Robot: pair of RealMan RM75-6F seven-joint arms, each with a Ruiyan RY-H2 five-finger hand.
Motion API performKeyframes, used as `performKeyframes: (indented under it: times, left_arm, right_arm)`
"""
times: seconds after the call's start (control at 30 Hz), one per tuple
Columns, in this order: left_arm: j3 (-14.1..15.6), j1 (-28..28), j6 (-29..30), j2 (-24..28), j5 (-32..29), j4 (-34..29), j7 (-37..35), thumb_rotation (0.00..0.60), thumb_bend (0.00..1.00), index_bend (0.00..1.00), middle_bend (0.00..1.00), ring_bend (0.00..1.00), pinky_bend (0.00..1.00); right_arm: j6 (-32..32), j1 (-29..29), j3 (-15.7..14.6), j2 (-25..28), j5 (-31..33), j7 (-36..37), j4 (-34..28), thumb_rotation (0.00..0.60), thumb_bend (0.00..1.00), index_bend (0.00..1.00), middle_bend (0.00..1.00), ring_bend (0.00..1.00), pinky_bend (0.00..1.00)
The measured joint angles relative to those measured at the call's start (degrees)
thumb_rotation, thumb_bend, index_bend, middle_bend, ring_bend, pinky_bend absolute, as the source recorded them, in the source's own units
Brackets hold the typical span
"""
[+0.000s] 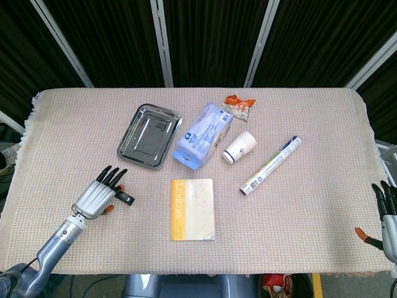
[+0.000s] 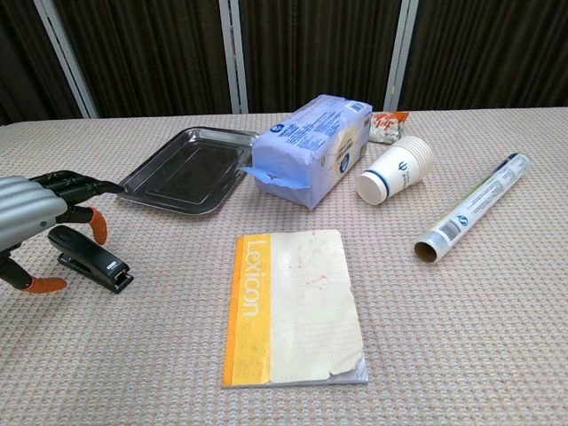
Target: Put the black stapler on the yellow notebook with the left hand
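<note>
The black stapler (image 2: 90,257) lies on the cloth left of the yellow notebook (image 2: 293,306). In the head view only the stapler's right end (image 1: 128,199) shows past my left hand (image 1: 97,197). That left hand (image 2: 35,217) hovers over the stapler's left part with its fingers spread, the thumb low at the near side and the other fingers above and behind; nothing is gripped. The notebook (image 1: 193,208) lies flat, its yellow spine toward the stapler. My right hand (image 1: 386,218) stands at the table's far right edge, fingers straight and empty.
Behind the stapler sits a steel tray (image 1: 149,136). A blue tissue pack (image 1: 204,135), a stack of paper cups (image 1: 240,147), a rolled tube (image 1: 271,166) and an orange snack packet (image 1: 239,107) lie beyond the notebook.
</note>
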Motion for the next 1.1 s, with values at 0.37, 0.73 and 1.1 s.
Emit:
performKeyframes:
  times: [0.37, 0.73, 1.1]
  left_arm:
    - [-0.25, -2.15, -2.31, -3.25, -1.07, 4.27, -0.82, 0.6, 0.45, 0.48, 0.0, 0.0, 0.0]
    - [0.14, -3.28, -2.31, -4.78, -0.85, 5.57, -0.88, 0.6, 0.48, 0.63, 0.0, 0.0, 0.0]
    - [0.04, -3.19, 3.23, -2.0, 1.79, 0.99, -1.83, 0.6, 0.53, 0.74, 0.0, 0.0, 0.0]
  right_arm:
    - [-1.35, 0.4, 0.32, -0.39, 1.42, -0.76, 0.47, 0.6, 0.06, 0.0, 0.0, 0.0, 0.0]
    - [-1.67, 0.57, 0.38, -0.65, 1.71, -1.47, 0.48, 0.6, 0.05, 0.0, 0.0, 0.0, 0.0]
    - [-1.51, 0.44, 0.24, -0.24, 1.48, -0.87, 0.06, 0.6, 0.05, 0.0, 0.0, 0.0, 0.0]
